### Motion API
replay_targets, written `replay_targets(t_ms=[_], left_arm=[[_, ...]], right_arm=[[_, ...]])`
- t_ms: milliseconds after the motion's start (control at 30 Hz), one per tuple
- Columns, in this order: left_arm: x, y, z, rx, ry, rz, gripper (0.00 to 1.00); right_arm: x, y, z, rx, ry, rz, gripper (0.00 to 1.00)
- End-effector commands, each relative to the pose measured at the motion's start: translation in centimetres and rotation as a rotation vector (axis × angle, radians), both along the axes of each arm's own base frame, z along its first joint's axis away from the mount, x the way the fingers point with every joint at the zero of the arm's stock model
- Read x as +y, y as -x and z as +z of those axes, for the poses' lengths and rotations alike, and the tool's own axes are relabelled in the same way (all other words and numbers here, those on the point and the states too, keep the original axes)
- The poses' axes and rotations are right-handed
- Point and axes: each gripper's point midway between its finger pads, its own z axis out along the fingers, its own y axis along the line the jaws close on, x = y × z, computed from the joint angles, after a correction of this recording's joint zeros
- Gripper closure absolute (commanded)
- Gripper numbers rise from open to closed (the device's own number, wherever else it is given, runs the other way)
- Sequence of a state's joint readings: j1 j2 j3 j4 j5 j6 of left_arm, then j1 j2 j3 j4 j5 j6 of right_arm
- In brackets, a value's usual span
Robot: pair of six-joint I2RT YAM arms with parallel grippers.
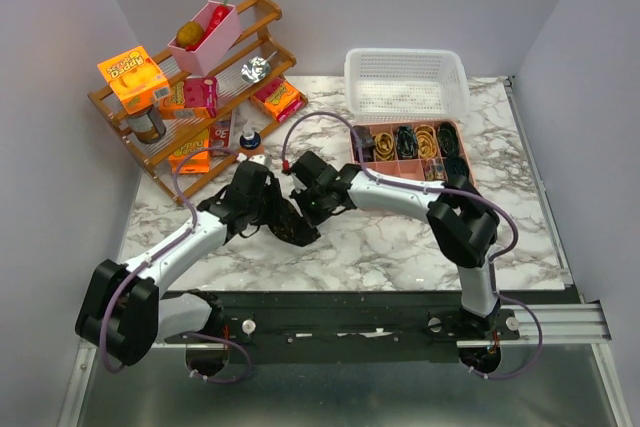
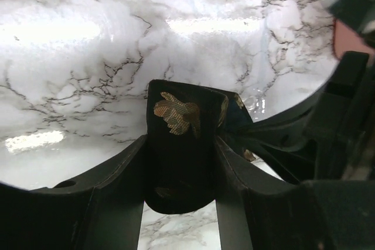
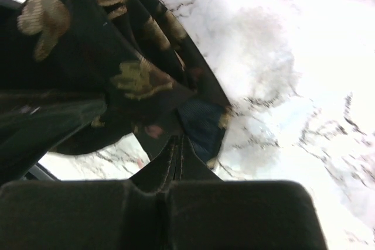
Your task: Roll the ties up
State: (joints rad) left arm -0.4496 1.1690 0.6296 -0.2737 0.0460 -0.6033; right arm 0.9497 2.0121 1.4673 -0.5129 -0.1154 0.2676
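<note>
A black tie (image 1: 297, 229) with gold-brown pattern lies bunched on the marble table, between the two grippers. In the left wrist view the tie (image 2: 176, 115) is a partly rolled band. My left gripper (image 2: 180, 142) clamps it from both sides, low over the table; it also shows in the top view (image 1: 270, 209). My right gripper (image 3: 177, 143) has its fingers pressed together on a fold of the tie (image 3: 132, 77), where the dark blue lining shows. In the top view the right gripper (image 1: 308, 199) is right beside the left one. Several cords sit as coils in the compartment tray (image 1: 458, 152).
A white mesh basket (image 1: 405, 82) stands behind the tray at the back. A wooden rack (image 1: 150, 142) with boxes, cans and a pink bin is at the back left. A small bottle (image 1: 250, 139) stands just behind the grippers.
</note>
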Motion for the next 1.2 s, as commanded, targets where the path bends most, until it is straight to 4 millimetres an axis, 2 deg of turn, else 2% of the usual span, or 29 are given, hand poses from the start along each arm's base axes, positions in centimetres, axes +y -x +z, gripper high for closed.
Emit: replay_targets(t_ms=[0,233,433,567,700,833,1167], left_arm=[[2.3,0.1,0.3,0.028,-0.212,0.052,0.46],[3.6,0.1,1.2,0.02,-0.347,0.086,0.46],[3.9,0.9,0.5,0.031,-0.456,0.089,0.47],[3.9,1.7,-0.4,0.04,-0.523,0.086,0.48],[3.3,2.2,-1.2,0.038,-0.582,0.073,0.48],[2.0,2.5,-0.9,0.0,-0.671,0.051,0.48],[-1.4,3.2,-2.1,0.006,-0.861,-0.004,0.47]], right_arm=[[-1.6,-1.7,4.1,-0.095,-0.029,-0.047,0.99],[-5.1,-4.2,7.2,-0.139,-0.077,-0.143,0.99],[-8.3,-6.3,7.2,-0.152,-0.066,-0.225,0.99],[-9.3,-6.8,7.1,-0.154,-0.063,-0.253,0.99],[-9.8,-6.9,6.9,-0.152,-0.058,-0.266,0.99],[-10.3,-7.1,6.6,-0.151,-0.047,-0.283,0.99],[-12.8,-8.0,6.4,-0.164,-0.035,-0.348,0.99]])
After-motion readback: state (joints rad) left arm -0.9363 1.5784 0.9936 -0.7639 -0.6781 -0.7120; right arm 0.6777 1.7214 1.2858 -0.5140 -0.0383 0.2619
